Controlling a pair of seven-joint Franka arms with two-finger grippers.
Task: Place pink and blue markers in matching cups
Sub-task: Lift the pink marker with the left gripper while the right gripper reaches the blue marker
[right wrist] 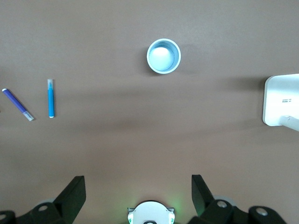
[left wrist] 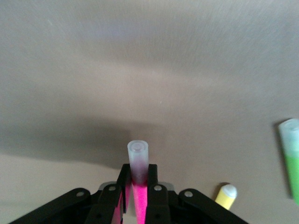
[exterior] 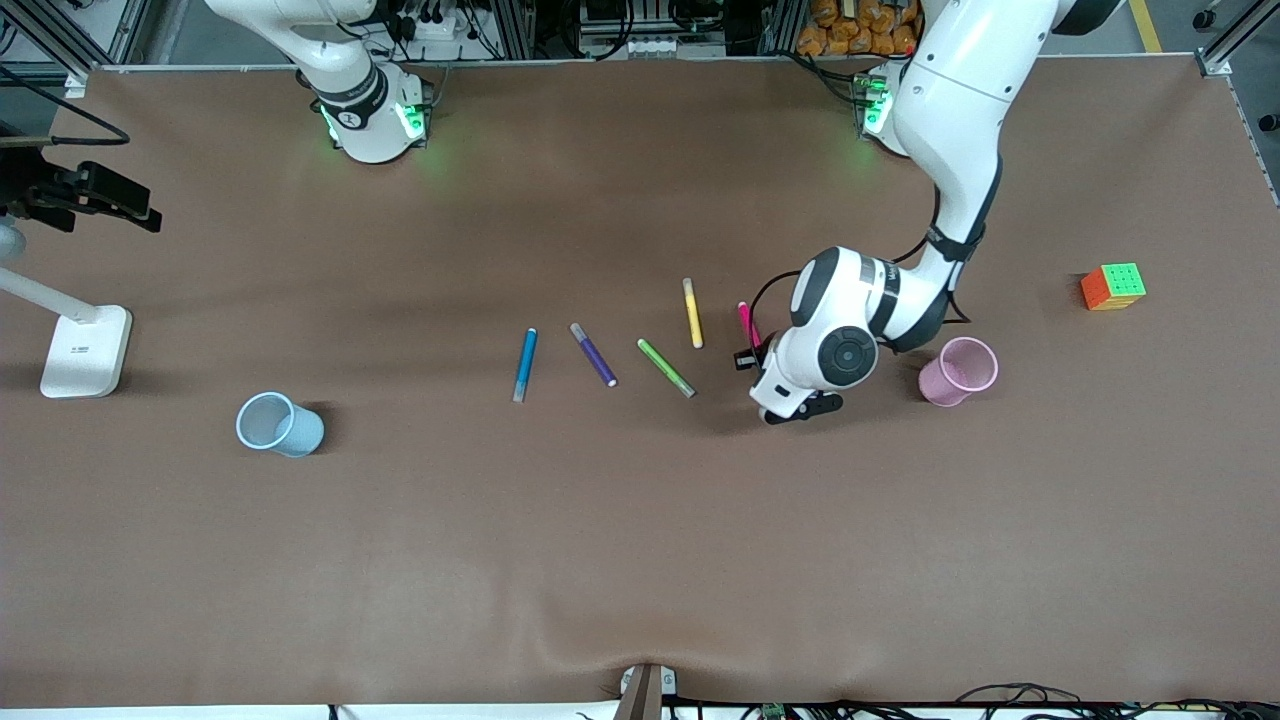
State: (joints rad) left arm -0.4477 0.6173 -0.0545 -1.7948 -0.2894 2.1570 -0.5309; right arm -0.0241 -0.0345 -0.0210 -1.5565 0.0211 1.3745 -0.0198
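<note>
The left end effector (left wrist: 138,196) is clamped on the pink marker (left wrist: 138,186) low over the worktop (exterior: 640,560), its jaws pinched tight against the barrel with the pale tip sticking out past the fingertips. The pink cup (exterior: 958,371) stands upright just beside the left arm's wrist, toward the left arm's end of the worktop from the marker, so the carry looks short and sideways. The marker's long axis lies nearly flat along the worktop and would need tipping upright to enter the cup's mouth. The yellow pen (exterior: 692,312) and green pen (exterior: 665,367) lie close by on the marker's side away from the cup. The right end effector (right wrist: 138,196) waits high over the worktop, jaws spread wide and empty. Below it, the blue marker (exterior: 525,364) lies apart from the pale blue cup (exterior: 279,424), which sits toward the right arm's end.
</note>
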